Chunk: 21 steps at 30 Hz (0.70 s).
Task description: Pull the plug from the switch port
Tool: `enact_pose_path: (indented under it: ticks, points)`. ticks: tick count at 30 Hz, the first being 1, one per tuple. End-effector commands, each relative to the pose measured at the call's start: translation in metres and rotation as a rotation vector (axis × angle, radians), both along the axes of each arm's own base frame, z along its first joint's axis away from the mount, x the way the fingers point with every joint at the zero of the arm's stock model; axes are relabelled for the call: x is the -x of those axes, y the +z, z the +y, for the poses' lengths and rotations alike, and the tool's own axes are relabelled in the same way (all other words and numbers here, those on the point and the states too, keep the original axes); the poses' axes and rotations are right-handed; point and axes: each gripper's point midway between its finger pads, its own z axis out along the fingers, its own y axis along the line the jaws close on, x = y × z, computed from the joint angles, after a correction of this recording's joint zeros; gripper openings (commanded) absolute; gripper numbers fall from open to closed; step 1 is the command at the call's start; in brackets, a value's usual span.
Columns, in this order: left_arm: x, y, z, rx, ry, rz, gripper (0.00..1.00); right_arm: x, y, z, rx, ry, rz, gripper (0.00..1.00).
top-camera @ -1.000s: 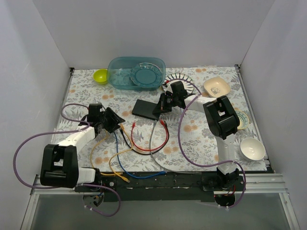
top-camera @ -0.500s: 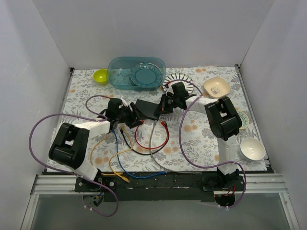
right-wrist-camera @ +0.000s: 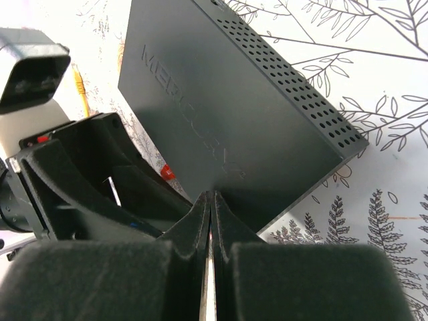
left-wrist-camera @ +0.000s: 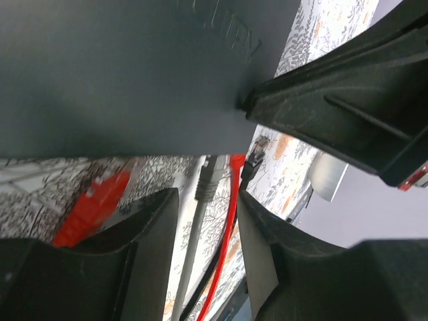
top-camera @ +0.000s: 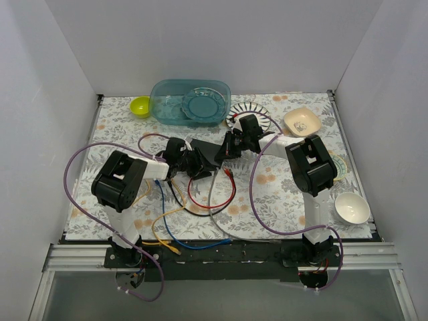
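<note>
Place: my lab test booth | plain white walls (top-camera: 214, 40) | floral table cover (top-camera: 281, 194) | aluminium rail (top-camera: 368, 254) at my base.

Matte-black switch (right-wrist-camera: 221, 114), red cable (left-wrist-camera: 229, 221), grey cable (left-wrist-camera: 208, 176), leaf-and-flower-patterned table cover (top-camera: 287, 195).

From above, the light is soft and even: the white walls (top-camera: 53, 80) are bright, and my arms cast only faint shadows on the counter (top-camera: 281, 194).

My left wrist view is dim. The switch (left-wrist-camera: 120, 67) is a flat dark mass with barely legible lettering. The fingers (left-wrist-camera: 150, 254) of my left gripper (left-wrist-camera: 207, 197) are near-black blurs. The red cable (left-wrist-camera: 93, 204) is smeared out of focus and the grey cable (left-wrist-camera: 208, 177) is sharper.

My right wrist view is brighter, with the vent holes crisp, the counter nearly washed out, and my right gripper (right-wrist-camera: 211, 200) soft at the lens.
</note>
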Motion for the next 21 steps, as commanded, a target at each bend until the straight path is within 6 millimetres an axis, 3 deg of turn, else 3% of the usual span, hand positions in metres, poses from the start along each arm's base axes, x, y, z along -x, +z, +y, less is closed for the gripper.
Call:
enact_pose_path:
  ticks: [1, 11, 16, 21]
  points:
    - [-0.012, -0.014, 0.002, -0.057, 0.017, -0.003, 0.40, 0.017, -0.042, -0.024, 0.146, -0.033, 0.086, 0.04]
    - [-0.020, -0.035, 0.006, -0.125, 0.034, 0.031, 0.35, 0.016, -0.042, -0.022, 0.138, -0.029, 0.088, 0.04]
    - [-0.016, -0.039, 0.006, -0.128, 0.015, 0.029, 0.29, 0.014, -0.042, -0.022, 0.138, -0.029, 0.087, 0.04]
    - [-0.006, -0.039, 0.007, -0.113, -0.018, -0.005, 0.31, 0.015, -0.042, -0.022, 0.140, -0.026, 0.086, 0.04]
